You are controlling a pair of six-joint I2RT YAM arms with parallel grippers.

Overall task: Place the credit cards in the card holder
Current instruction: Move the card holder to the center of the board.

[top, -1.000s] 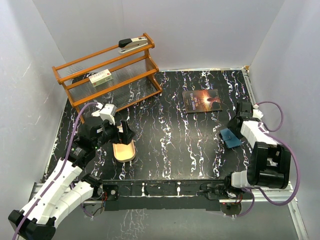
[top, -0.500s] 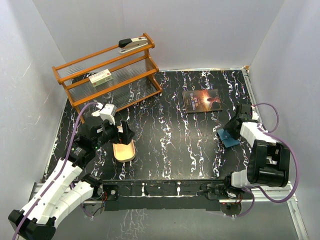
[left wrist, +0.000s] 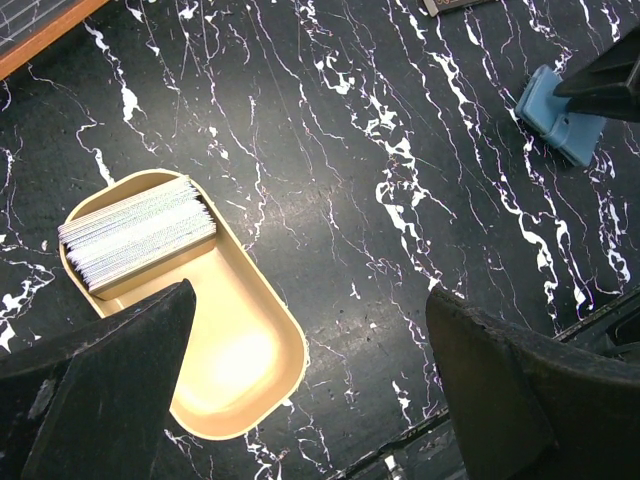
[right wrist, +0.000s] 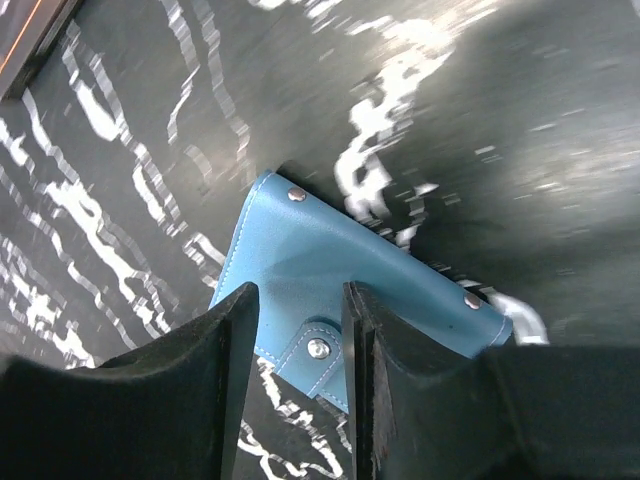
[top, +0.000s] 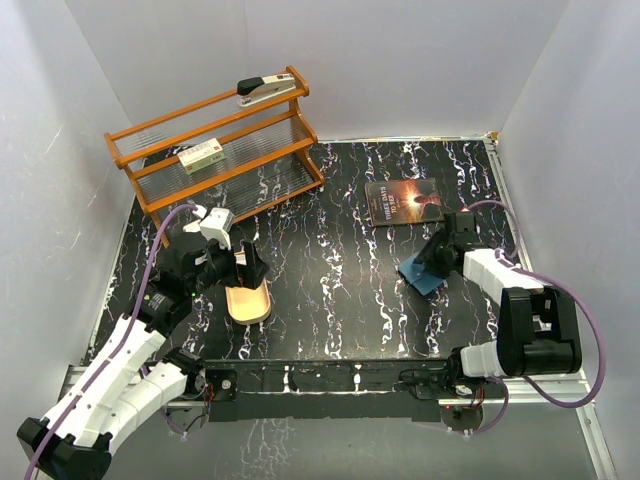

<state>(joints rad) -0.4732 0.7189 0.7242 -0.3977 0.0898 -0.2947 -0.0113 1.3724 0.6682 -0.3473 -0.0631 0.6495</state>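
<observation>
Three times over found the card holder [top: 420, 272]: from above, from the left wrist, from the right wrist. Placed it on the right half of the worktop [top: 330, 250], near the front edge of the dark book [top: 403, 202] but apart from it. Saw it blue and folded shut. Read its long axis, from above, as slanting from far left to near right. From the right wrist, read it as running upper left to lower right, with the snap tab [right wrist: 318, 348] on the edge nearest the camera. Found the right jaws set narrow but part open, fingertips on top of the holder, moving it along, not gripping it. Could not tell whether lifted clear or resting on the worktop.

Located the credit cards [left wrist: 135, 235] well apart, on the left half, stacked at one end of the tan tray [left wrist: 250, 370]. Read the stack's long axis as lying across the tray's width, lower left to upper right in the left wrist view. Found the left jaws spread wide above the tray, fingers [left wrist: 110, 390] clear of tray and cards, gripping nothing.

Noted at back left an orange rack [top: 215, 150], with a stapler [top: 266, 89] on top and a white-green box [top: 201, 156] on a lower shelf.
</observation>
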